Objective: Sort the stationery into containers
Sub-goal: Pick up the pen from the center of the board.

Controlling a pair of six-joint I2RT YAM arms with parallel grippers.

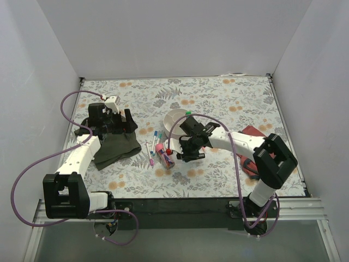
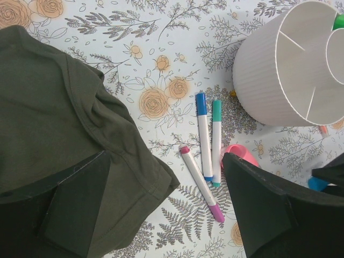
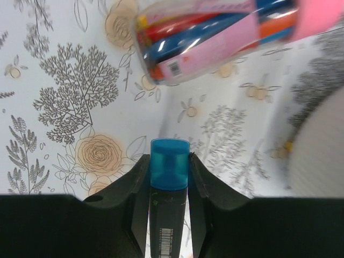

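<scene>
Just short of the bowl [image 1: 173,115], pinching a blue-ended highlighter [image 3: 169,174] in the right gripper [image 3: 169,160], probably to carry it into a compartment; hovering with the left gripper [image 2: 166,215] spread above the olive cloth [image 2: 59,113], beside three pens [image 2: 207,134].

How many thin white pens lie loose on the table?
3, side by side between the olive cloth and the bowl: blue-capped pen, teal-capped pen, pink-capped pen. More may be hidden.

Olive cloth [image 2: 64,118]: matt, softly creased fabric; divided bowl [image 2: 269,80]: finely ribbed, matt off-white wall; pens [image 2: 204,140]: smooth plastic; highlighter [image 3: 167,204]: translucent, glossy blue plastic cap; clear tube [image 3: 215,37]: shiny plastic with glare streaks.
</scene>
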